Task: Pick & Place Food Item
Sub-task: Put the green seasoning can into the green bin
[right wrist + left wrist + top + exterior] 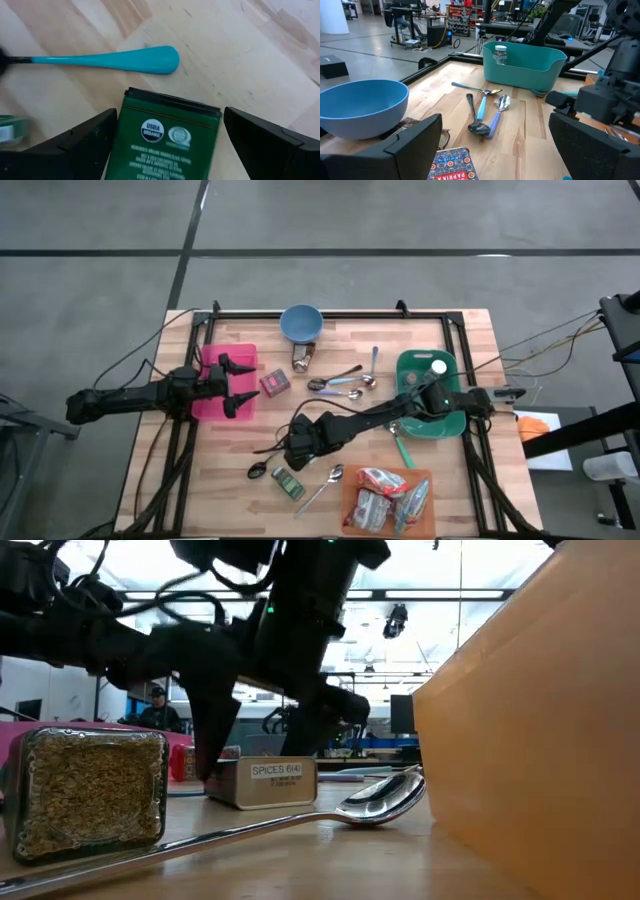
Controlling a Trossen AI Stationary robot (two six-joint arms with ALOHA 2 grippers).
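Right gripper (167,145) hangs directly over the green spice tin (165,137) lying flat on the tabletop (460,480), jaws spread wide on either side, nothing held. Risk: the turquoise spoon handle (107,60) lies just beyond; a skewed descent could nudge it or tip the tin. Left gripper (238,388) waits released over the pink tray (212,360).

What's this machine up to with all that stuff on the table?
Two robot arms work at a wooden table strewn with spoons, spice tins, a blue bowl and a teal bin. The right gripper reaches across toward the table's middle and hangs with fingers open on either side of a green spice tin, lying flat beside a teal-handled spoon; it is not gripped yet. The left gripper waits, open, over a pink tray.
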